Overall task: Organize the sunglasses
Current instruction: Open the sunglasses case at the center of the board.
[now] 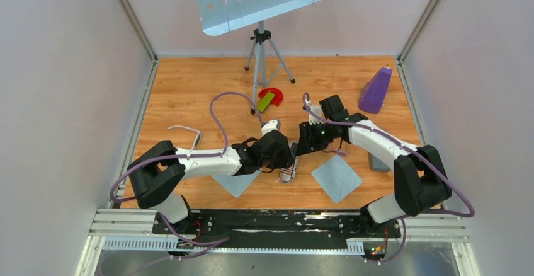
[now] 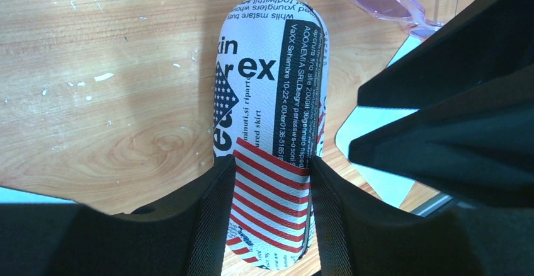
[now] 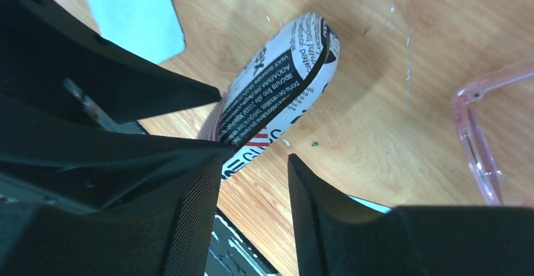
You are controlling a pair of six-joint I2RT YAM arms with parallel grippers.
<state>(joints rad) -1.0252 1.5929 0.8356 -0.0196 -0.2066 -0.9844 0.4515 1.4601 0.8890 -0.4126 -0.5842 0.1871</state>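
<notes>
Holding the closed case (image 2: 271,93), left hand (image 2: 272,172); sunglasses (image 2: 383,2) outside.

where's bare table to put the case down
Bare table back left, between the wall and the tripod, and between the red piece and the purple object. Crowded mid-front: left gripper holding the printed case, right gripper, two cloths.

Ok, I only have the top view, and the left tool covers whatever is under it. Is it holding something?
Observer: Yes. In the left wrist view the left tool grips a printed case, with one finger pressed against each long side.
Operator: And the pink sunglasses, are they touching that case?
Observer: No. The right wrist view shows the sunglasses lying on the wooden table beside the case, with bare wood between them.
</notes>
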